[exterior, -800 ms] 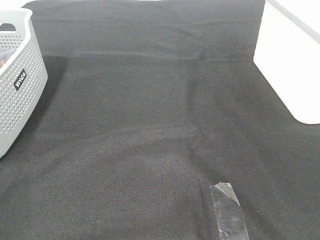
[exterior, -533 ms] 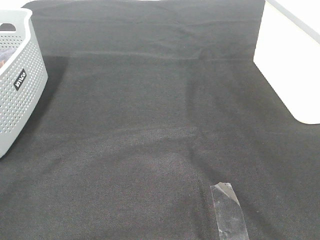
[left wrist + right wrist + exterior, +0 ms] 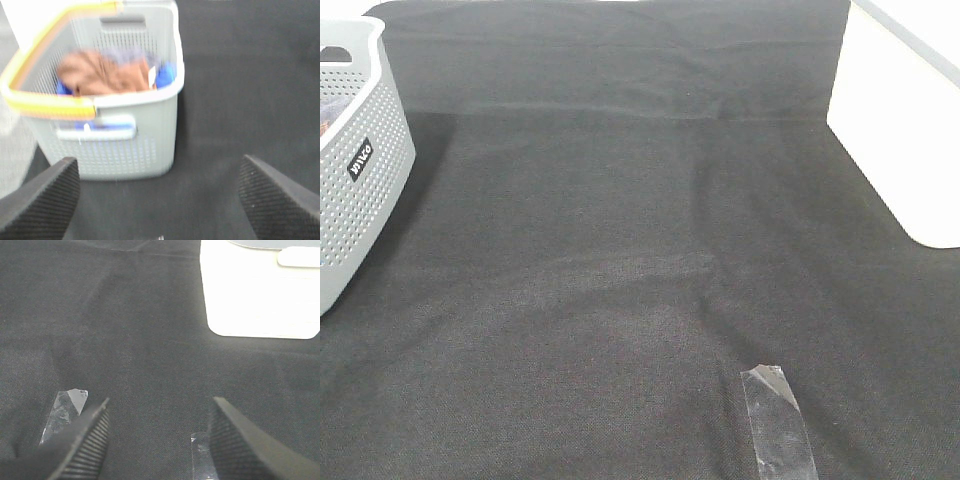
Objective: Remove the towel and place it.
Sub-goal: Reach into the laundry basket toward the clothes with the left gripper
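Note:
The rust-brown towel (image 3: 107,75) lies crumpled inside the grey perforated basket (image 3: 130,145), with a small white tag at its edge and something blue beneath it. My left gripper (image 3: 159,165) hangs open in front of the basket, short of it, with nothing between its fingers. The left wrist view is blurred. My right gripper (image 3: 160,404) is open and empty over the black table cloth (image 3: 125,330). In the exterior high view only the basket's side (image 3: 360,200) shows at the left edge. Neither gripper appears there.
A yellow-orange band runs along part of the basket rim (image 3: 45,105). Strips of clear tape (image 3: 778,420) stick to the black cloth near the front. A white bin stands on the cloth at the right.

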Controlling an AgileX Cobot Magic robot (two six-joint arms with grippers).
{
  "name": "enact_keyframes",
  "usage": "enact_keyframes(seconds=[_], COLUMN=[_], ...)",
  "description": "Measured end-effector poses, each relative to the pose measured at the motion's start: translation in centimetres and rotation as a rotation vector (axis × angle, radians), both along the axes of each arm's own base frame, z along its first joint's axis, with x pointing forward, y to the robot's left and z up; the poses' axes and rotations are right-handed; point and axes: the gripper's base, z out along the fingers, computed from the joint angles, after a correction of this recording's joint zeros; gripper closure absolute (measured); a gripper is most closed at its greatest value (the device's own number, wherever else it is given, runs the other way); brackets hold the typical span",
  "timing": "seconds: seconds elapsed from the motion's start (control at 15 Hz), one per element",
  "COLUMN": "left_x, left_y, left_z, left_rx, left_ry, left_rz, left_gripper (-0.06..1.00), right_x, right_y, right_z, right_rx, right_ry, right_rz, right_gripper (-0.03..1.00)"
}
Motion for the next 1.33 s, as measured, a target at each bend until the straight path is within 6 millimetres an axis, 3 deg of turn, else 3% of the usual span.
enact_keyframes(seconds=[0.33,0.8,1.33], left_x=[1.7,7.3,13.1], left_y=[0.1,-0.2,-0.4], left_z=[2.8,5.0,9.8], left_rx=[0.028,0.042,0.013], left_ry=[-0.05,-0.021,0.001], left_rz=[0.007,-0.011,-0.007], left_gripper=[0.13,0.13,0.18], right_x=[0.0,0.0,0.0], right_y=[0.0,0.0,0.0], right_z=[0.0,0.0,0.0], right_rx=[0.0,0.0,0.0], right_ry=[0.0,0.0,0.0], right_rz=[0.0,0.0,0.0], right_gripper=[0.43,0.43,0.43])
